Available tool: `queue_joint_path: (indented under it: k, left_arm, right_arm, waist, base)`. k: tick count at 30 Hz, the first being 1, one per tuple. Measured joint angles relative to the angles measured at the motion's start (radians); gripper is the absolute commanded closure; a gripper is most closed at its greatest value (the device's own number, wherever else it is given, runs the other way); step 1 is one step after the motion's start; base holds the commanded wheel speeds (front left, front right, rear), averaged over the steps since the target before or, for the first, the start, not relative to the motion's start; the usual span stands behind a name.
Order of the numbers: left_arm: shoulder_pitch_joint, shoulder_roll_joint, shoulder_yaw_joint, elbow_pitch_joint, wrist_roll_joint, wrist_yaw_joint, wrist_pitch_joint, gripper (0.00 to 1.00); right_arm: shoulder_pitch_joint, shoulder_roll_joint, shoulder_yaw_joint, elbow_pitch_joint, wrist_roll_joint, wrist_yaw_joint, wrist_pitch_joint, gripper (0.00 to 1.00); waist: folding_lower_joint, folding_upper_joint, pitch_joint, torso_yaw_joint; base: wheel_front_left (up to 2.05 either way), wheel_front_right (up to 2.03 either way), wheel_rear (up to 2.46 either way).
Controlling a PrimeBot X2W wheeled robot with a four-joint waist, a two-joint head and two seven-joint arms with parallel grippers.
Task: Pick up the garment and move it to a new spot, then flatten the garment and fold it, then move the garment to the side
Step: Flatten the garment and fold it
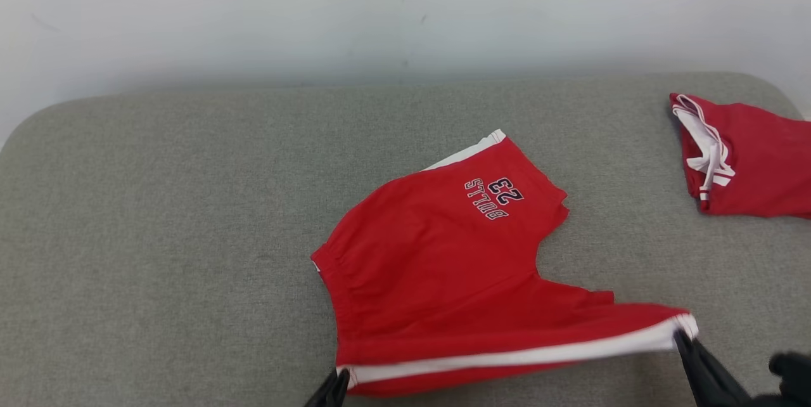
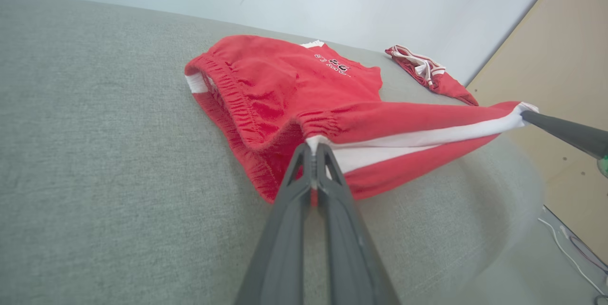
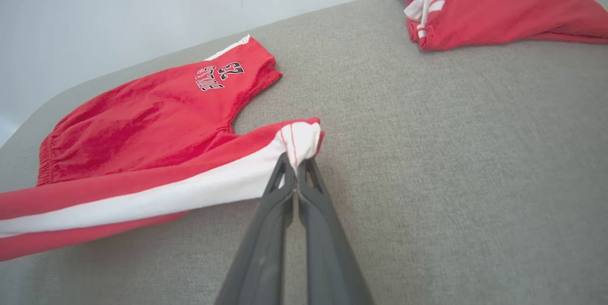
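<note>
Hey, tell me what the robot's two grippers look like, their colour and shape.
The left gripper and the right gripper look alike. Each has two long, matte dark grey fingers, broad at the base and tapering to thin tips, with slim triangular openings just below the tips.

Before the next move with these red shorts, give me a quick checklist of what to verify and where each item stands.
1. The left hand is shut on the waistband corner of the red shorts: ok.
2. The right hand is shut on the leg hem at the white stripe: ok.
3. Striped edge pulled straight between both hands: ok.
4. Shorts lying flat on the grey cushion: not ok, near edge lifted, waistband bunched.
5. The second red garment lies apart from the shorts: ok.
6. Both fabric layers caught in each grip: cannot tell.
</note>
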Motion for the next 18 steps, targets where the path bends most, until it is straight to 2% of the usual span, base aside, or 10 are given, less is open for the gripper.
queue_joint_path:
  k: [8, 18]
  left_arm:
    - [-0.160, -0.022, 0.006, 0.010, 0.017, -0.017, 0.000, 1.00]
    - [-0.394, -0.064, 0.031, 0.130, -0.013, -0.025, 0.000, 1.00]
  right_arm:
    - [-0.285, -0.058, 0.043, 0.110, -0.014, 0.000, 0.003, 1.00]
    - [-0.730, -0.063, 0.150, 0.447, -0.051, 0.000, -0.009, 1.00]
  waist:
    - [0.0001, 0.0000, 0.044, 0.028]
    - [0.0003, 0.0001, 0.154, 0.075]
  base:
    - [0.00, 0.00, 0.00]
    - [0.00, 0.00, 0.00]
